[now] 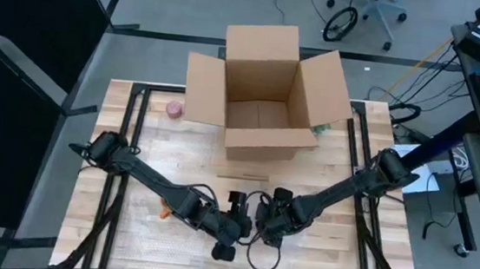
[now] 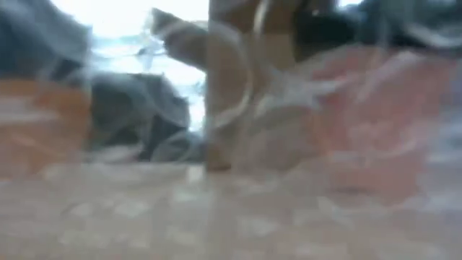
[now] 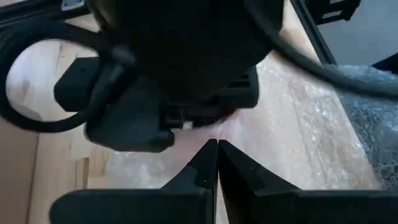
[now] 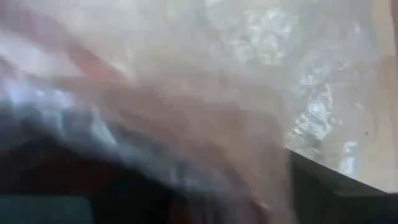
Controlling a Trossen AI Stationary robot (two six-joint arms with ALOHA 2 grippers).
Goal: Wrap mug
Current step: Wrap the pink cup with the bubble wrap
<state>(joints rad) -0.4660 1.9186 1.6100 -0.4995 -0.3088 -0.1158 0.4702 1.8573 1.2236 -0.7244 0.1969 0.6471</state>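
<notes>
Bystanders around the wooden table

An open cardboard box [image 1: 264, 93] stands at the far side of the table [image 1: 353, 240], well beyond the claws, its flaps spread wide. A small pink thing [image 1: 173, 109] lies just beside the box's left flap, far from the left claw. Past the table's far edge, an office chair [image 1: 375, 7] stands on the grey floor.

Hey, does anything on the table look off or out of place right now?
Nothing looks spilled or broken. The cardboard box stands open and upright at the far edge. The left gripper and right gripper crowd together over the bubble wrap near the front; the mug itself is hidden. A small pink object sits alone beside the box.
</notes>
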